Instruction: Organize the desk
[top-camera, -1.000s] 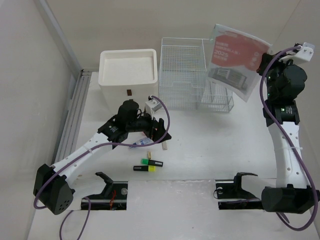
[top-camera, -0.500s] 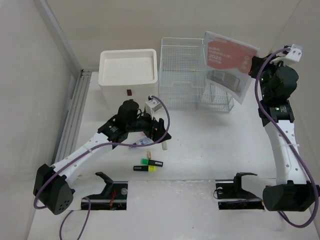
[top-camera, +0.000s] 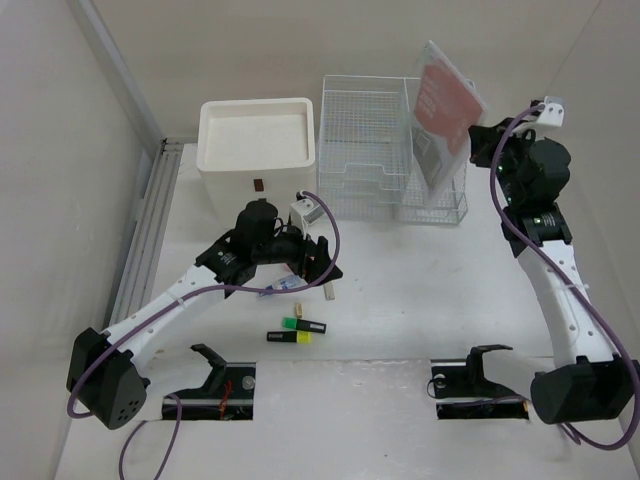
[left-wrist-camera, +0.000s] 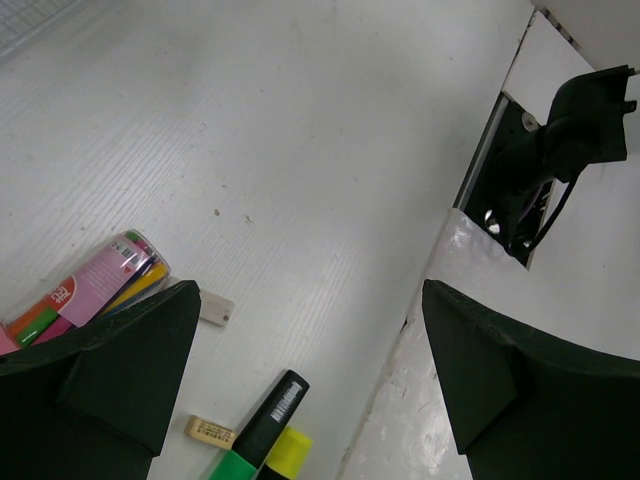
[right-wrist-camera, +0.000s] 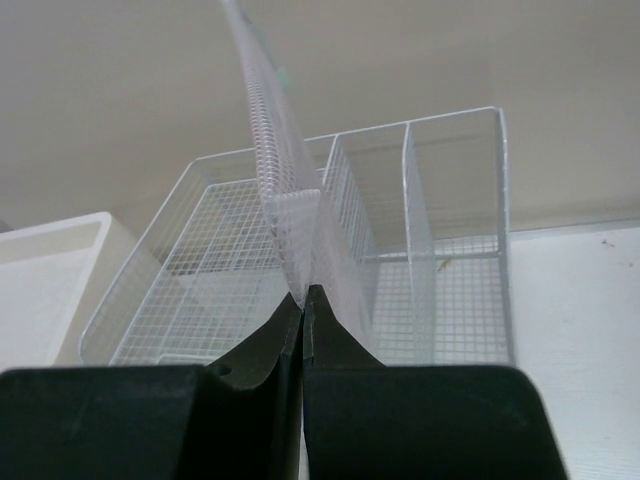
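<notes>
Desk (top-camera: 420, 290), white and matte, fills the walled cell. On it, left of centre, lie a pen pack (left-wrist-camera: 90, 290), highlighters (left-wrist-camera: 268, 415) and an eraser (left-wrist-camera: 210, 430). The left wrist view shows them below the left gripper (left-wrist-camera: 310, 310), its jaws wide apart and empty. At the back stand a white box (top-camera: 257, 145) and wire baskets (top-camera: 365, 150). The right gripper (right-wrist-camera: 302, 300) pinches a booklet (right-wrist-camera: 285, 210) held on edge by the baskets. The top view alone shows its red cover, and the wrist view alone its whitish, mesh-like side.
</notes>
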